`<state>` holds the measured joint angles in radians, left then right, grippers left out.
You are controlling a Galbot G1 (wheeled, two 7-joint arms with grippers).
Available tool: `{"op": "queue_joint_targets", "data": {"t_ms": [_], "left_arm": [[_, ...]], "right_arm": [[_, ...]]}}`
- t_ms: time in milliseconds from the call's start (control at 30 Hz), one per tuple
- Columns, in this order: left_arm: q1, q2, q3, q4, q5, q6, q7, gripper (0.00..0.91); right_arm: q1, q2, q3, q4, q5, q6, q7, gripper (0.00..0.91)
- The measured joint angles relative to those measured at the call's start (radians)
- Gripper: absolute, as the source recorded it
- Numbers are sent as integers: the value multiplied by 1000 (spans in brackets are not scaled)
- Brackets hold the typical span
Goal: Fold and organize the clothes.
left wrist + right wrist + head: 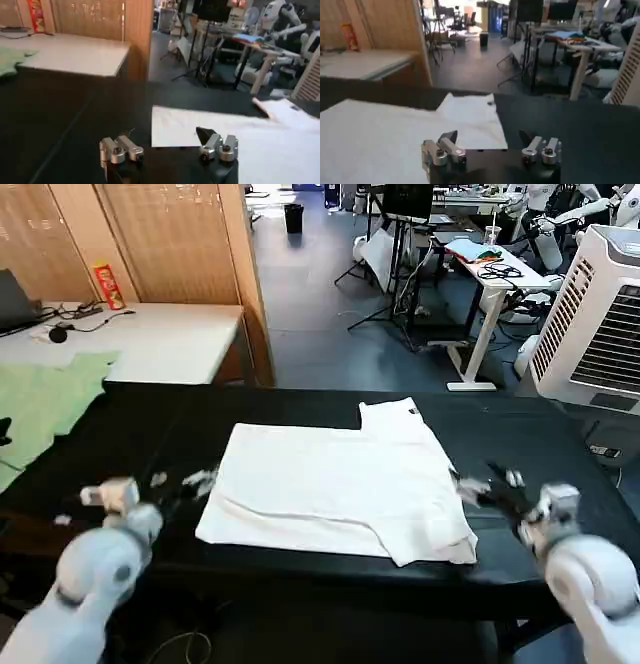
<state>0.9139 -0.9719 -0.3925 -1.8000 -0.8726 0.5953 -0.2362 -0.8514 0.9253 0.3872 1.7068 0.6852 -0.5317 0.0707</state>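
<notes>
The white T-shirt [340,484] lies flat and partly folded on the black table [150,434], with one sleeve [392,416] sticking out at the far side. My left gripper [185,481] hovers open just off the shirt's left edge. In the left wrist view, the left gripper [170,142] has its jaws wide apart, with one finger [206,136] over the shirt's near corner [240,137]. My right gripper [490,484] is open at the shirt's right edge. The right wrist view shows the right gripper [487,139] straddling the hem of the shirt [395,135], holding nothing.
A light green cloth [45,399] lies at the far left, partly on a white table [160,334] with a red can [108,284] on it. A white air cooler [600,314] stands at the back right. Desks and stands fill the room behind.
</notes>
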Motion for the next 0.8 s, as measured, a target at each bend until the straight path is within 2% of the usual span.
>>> {"op": "queue_joint_targets", "data": {"t_ms": [200,367,533,733,800], "left_arm": [[-278,-48,145,318,30,3,79,878],[-438,-93,216,535,46,31,139,878],[-507,-125,239,681,78,46,171,878],[-528,-156,248,780,111,38,193,878],[-530,-162,250,798,120,31,205,829]], "right_arm": [[298,103,-168,-348,-65,16,-35,878],[431,172,-241,-556,-74,8,-40,878],[474,220,-271,-686,-76,-8,-40,878],[500,257,-279,-765,-86,-10,-41,878],[508,269,-279,-784,-90,-10,-42,878]]}}
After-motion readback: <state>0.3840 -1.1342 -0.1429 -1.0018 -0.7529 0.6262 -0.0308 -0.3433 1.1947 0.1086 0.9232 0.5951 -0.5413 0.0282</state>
